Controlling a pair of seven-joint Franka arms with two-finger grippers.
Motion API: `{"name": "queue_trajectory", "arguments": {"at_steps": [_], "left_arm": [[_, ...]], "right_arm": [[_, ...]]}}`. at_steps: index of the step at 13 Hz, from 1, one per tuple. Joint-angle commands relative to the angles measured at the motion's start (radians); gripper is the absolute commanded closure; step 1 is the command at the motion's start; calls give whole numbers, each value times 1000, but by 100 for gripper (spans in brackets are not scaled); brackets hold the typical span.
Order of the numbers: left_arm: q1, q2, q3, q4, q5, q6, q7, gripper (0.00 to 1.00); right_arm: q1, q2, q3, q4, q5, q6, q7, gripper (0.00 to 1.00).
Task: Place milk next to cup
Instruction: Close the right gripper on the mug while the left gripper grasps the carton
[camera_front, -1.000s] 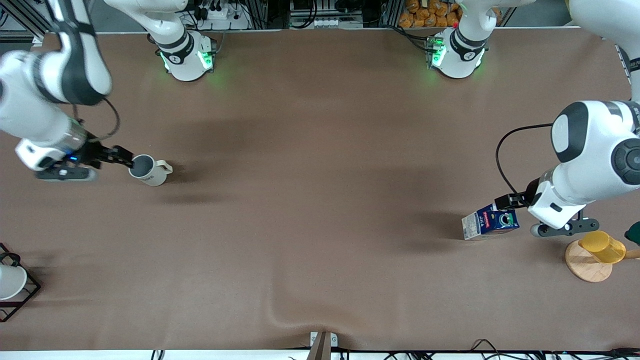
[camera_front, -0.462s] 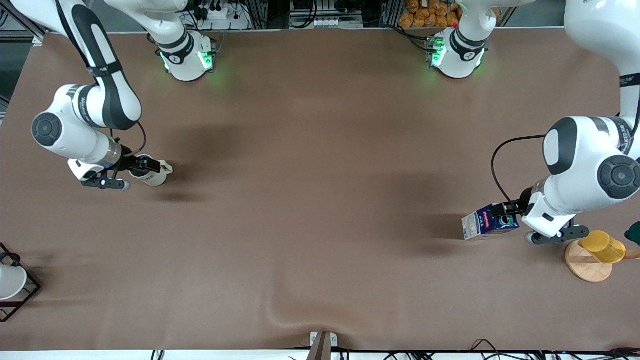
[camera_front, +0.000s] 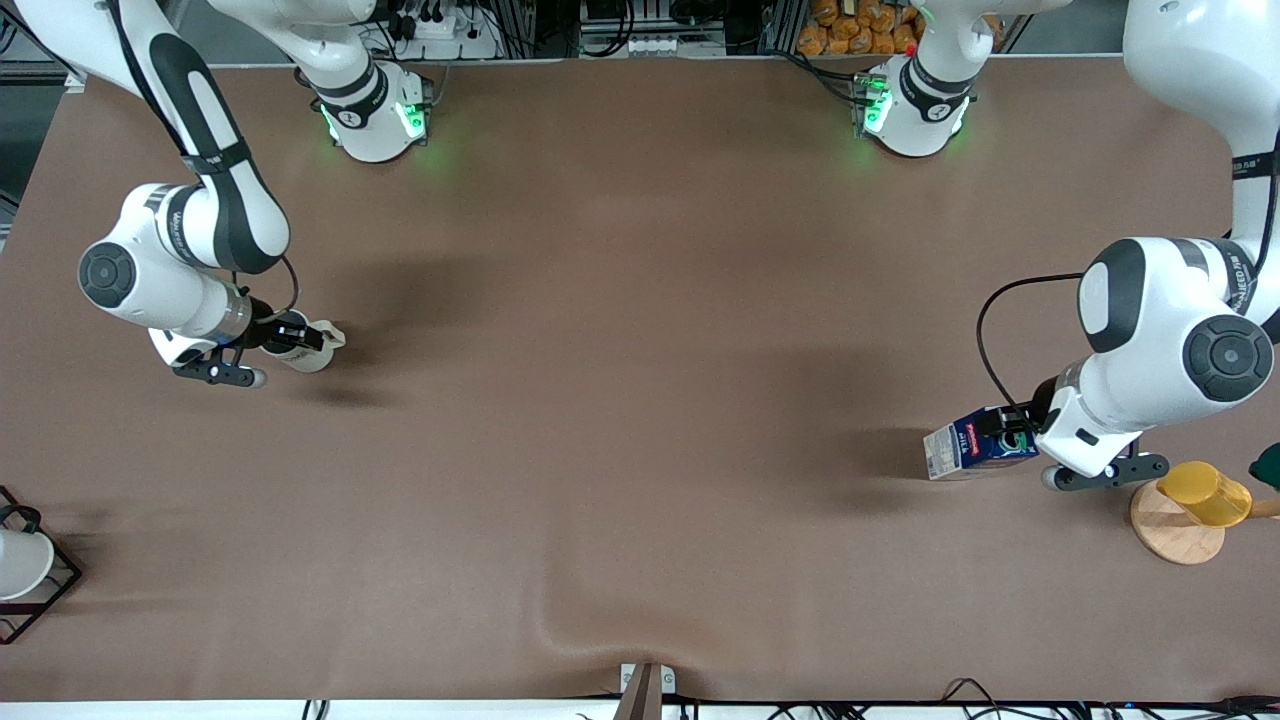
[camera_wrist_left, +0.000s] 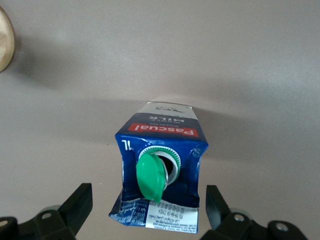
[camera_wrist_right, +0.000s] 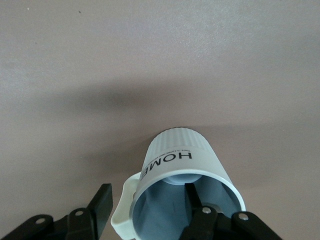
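Here: one milk (camera_front: 978, 446), more than one cup (camera_front: 303, 345).

left hand (camera_wrist_left: 145, 212) fingertips in view, wooden disc (camera_wrist_left: 4, 45) cut off

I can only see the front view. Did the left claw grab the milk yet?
Observer: Not yet. The left wrist view shows the left claw open, one finger on each side of the milk, with gaps on both sides.
Operator: What's the right claw doing at the cup?
Observer: The right claw is open too. One finger is inside the cup, the other is outside it.
Operator: What do the letters on the cup say?
Observer: They say HOME.
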Motion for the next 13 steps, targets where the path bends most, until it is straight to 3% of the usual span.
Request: {"name": "queue_trajectory", "arguments": {"at_steps": [1, 3, 5, 6, 10, 13], "left_arm": [[-3, 29, 2, 24, 26, 11, -6, 0], [3, 45, 2, 25, 28, 20, -6, 0], [5, 58, 5, 31, 28, 20, -3, 0], [6, 61, 5, 40, 28, 19, 0, 0], [9, 57, 6, 45, 28, 17, 2, 0], [9, 58, 5, 45, 26, 17, 11, 0]], "right_arm": [[16, 31, 5, 16, 4, 8, 9, 73], [16, 31, 5, 16, 1, 6, 6, 97], [36, 0, 11, 20, 1, -15, 7, 100], [63, -35, 10, 48, 1, -96, 7, 100], [120, -55, 11, 279, 9, -408, 9, 100], [212, -43, 10, 382, -63, -364, 20, 100]]}}
